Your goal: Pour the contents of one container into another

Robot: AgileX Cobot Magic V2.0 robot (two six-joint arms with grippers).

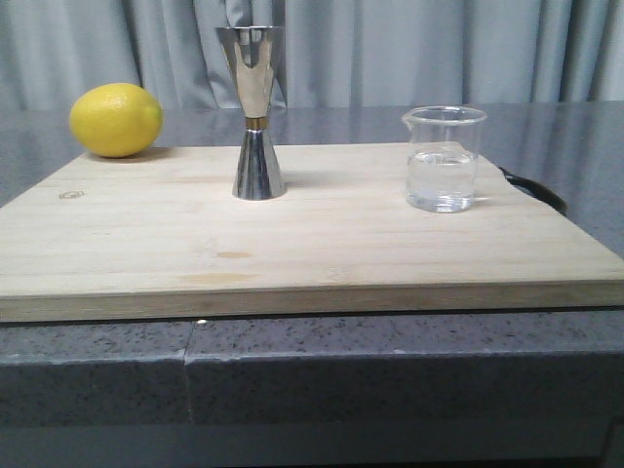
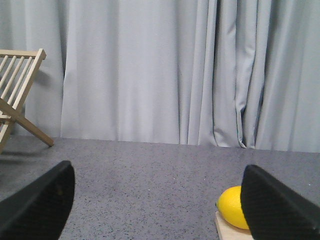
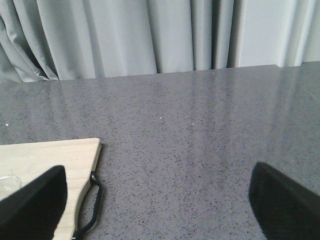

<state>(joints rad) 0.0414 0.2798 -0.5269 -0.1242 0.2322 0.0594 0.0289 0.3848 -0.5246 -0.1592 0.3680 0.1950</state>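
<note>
Neither end effector appears in the front view, which shows a wooden cutting board (image 1: 312, 234) lying on the grey speckled surface (image 1: 546, 127). On the board the glass beaker (image 1: 444, 159) stands upright toward the right, partly filled with clear liquid, its pouring lip turned left. The steel jigger (image 1: 256, 112), hourglass-shaped with a gold band at its waist, stands upright near the middle, well apart from the beaker. A lemon (image 1: 115, 119) rests at the board's far left corner. In the left wrist view, the left end effector (image 2: 160, 205) is spread wide and released, holding nothing; between its dark fingers (image 2: 37, 205) lie bare surface, the lemon (image 2: 231, 206) and a corner of the board (image 2: 231, 231), with a wooden rack (image 2: 17, 95) off to one side before the curtain (image 2: 160, 70). In the right wrist view, the right end effector (image 3: 160, 205) is likewise spread and empty; the board (image 3: 45, 160) with its black handle loop (image 3: 92, 205) shows beside one finger (image 3: 30, 202), and only a sliver of the beaker's rim (image 3: 9, 181) peeks in. Pouring has not begun. The jigger looks top-heavy on a narrow foot, so a careless approach could knock it over; its small mouth leaves little margin, so a fast tilt could spill liquid onto the board. Smooth glass could also slip under a weak grasp.
</note>
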